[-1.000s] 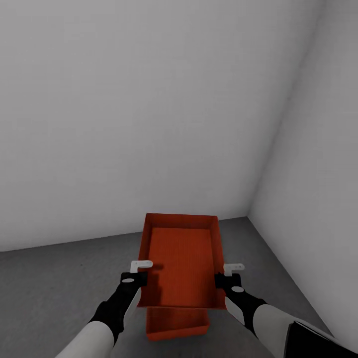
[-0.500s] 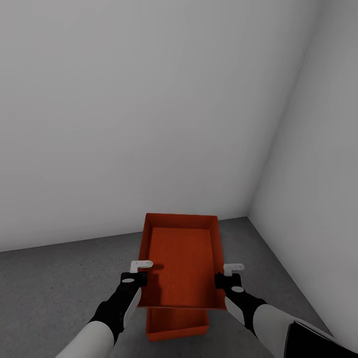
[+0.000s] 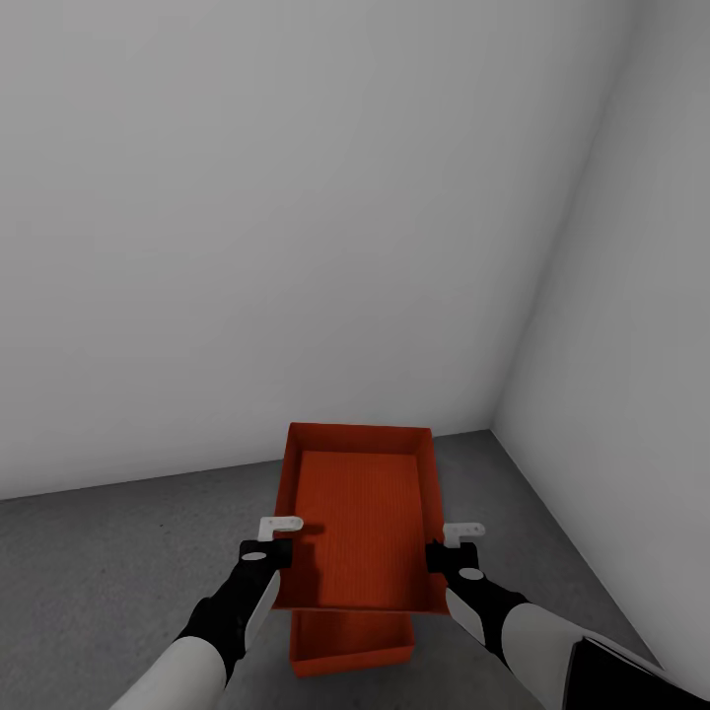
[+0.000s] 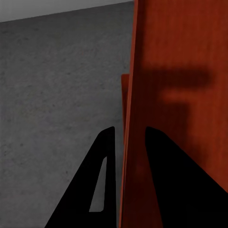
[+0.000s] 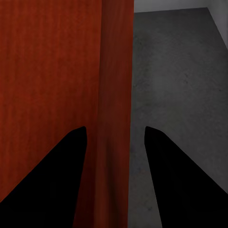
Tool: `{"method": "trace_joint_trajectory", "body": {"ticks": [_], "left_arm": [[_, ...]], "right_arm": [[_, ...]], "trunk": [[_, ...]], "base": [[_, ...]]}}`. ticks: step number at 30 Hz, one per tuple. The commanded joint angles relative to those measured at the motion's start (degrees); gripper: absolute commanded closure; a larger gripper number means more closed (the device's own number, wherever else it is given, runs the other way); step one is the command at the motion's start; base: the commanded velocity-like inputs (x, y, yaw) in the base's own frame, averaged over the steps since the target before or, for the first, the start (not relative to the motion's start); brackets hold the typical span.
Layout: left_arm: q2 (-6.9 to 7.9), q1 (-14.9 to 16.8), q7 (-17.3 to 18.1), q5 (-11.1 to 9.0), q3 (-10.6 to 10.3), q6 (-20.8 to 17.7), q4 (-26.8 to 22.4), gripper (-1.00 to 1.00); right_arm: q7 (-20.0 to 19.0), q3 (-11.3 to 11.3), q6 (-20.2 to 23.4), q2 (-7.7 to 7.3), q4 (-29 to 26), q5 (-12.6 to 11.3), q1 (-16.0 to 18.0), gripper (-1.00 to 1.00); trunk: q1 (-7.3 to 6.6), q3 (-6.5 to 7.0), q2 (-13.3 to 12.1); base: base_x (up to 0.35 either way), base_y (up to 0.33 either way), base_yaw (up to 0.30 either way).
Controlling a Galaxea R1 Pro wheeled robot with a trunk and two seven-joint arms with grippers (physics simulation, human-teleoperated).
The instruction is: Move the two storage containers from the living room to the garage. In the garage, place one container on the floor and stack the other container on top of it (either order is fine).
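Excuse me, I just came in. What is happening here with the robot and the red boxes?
The robot holds one orange-red box with both arms, in a corner with white walls. The left claw has that box's left wall between its fingers, and the right claw its right wall. A second, similar box sits on the grey floor below it, nearer the robot. Whether the two boxes touch cannot be told.

A bare garage corner: the floor (image 3: 108,572) is dark grey, rough, speckled concrete, and two plain white walls (image 3: 296,217) meet in a corner toward 1 o'clock. Two orange-red bins (image 3: 360,513) at 6 o'clock, one above the other, are the only goods in sight, fitting a storage space rather than a furnished room.
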State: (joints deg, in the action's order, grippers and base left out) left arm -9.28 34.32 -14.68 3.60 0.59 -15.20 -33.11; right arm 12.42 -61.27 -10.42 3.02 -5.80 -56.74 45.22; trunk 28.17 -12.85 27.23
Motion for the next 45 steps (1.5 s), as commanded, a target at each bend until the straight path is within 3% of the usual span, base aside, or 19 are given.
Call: {"method": "trace_joint_trajectory", "body": {"ticks": [1, 45], "left_arm": [[0.05, 0.05, -0.38, 1.24, 0.21, -0.54, -0.2, 1.0], [0.05, 0.05, -0.4, 1.24, 0.21, -0.54, -0.2, 1.0]], "right_arm": [[0.15, 0.19, -0.14, -0.12, 0.78, -0.57, 0.04, 1.0], [0.15, 0.19, -0.16, -0.12, 0.76, -0.57, 0.04, 1.0]], "trunk": [[0.03, -0.1, 0.1], [0.03, -0.1, 0.1]], "base": [[0.0, 0.0, 0.0], [0.0, 0.0, 0.0]]}}
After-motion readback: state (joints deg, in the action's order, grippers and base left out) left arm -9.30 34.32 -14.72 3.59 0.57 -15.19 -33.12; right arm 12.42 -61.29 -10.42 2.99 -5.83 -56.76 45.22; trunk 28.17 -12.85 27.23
